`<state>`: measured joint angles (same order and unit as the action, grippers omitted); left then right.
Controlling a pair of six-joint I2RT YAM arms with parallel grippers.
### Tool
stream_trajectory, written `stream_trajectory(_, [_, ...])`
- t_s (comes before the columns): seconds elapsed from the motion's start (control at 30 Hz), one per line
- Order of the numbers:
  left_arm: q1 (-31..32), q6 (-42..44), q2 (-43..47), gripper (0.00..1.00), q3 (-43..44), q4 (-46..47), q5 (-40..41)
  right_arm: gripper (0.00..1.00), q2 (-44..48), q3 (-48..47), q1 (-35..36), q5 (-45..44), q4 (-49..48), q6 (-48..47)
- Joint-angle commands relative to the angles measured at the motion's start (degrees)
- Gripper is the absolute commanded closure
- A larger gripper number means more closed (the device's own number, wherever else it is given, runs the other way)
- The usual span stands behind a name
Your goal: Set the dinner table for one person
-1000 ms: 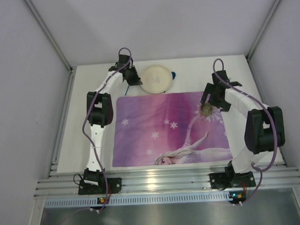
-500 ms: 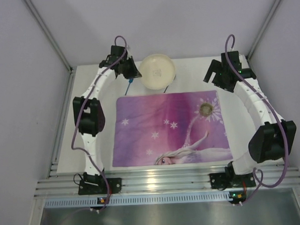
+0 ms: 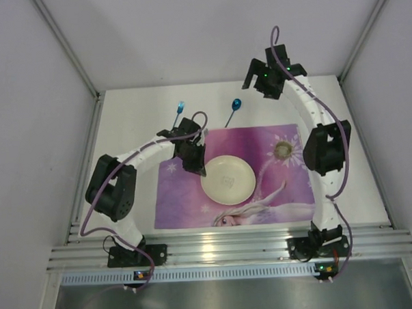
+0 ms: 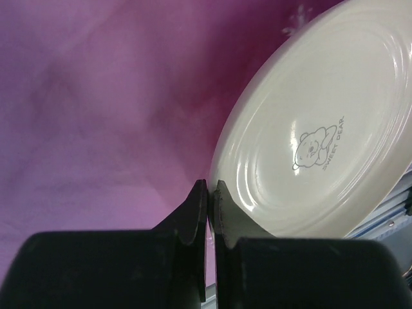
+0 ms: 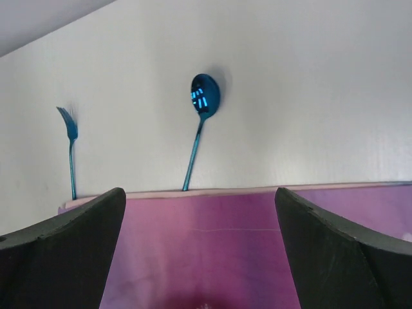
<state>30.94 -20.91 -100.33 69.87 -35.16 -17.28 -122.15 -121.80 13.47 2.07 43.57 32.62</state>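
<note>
Left gripper is clamped on the rim of a cream plate over the purple placemat, while the right gripper hangs with its jaws wide apart near a blue spoon on the table.

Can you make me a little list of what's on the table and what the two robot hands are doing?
plate: cream, bear picture, on the purple placemat
fork: blue, on the white table just past the placemat
spoon: blue, right of the fork
left gripper: shut on the plate's rim
right gripper: open, holding nothing
</note>
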Motion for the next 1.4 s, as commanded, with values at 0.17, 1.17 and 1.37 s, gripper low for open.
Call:
stream_trajectory(0.17, [2.1,0.0,2.8,0.1,-4.3,2.5,-0.9,0.0,-11.3,-11.6,11.4,-6.1,4.1,3.0])
stream_trajectory(1.17, [1.0,-2.1,14.5,0.01,-6.9,-4.6,4.1,0.76,-35.1,-30.4,13.0,-21.8,12.8,7.3])
stream_trajectory(1.37, [0.4,-2.5,15.1,0.01,-6.8,-5.9,5.4,0.96,-35.5,-30.4,12.7,-23.6,17.0,2.7])
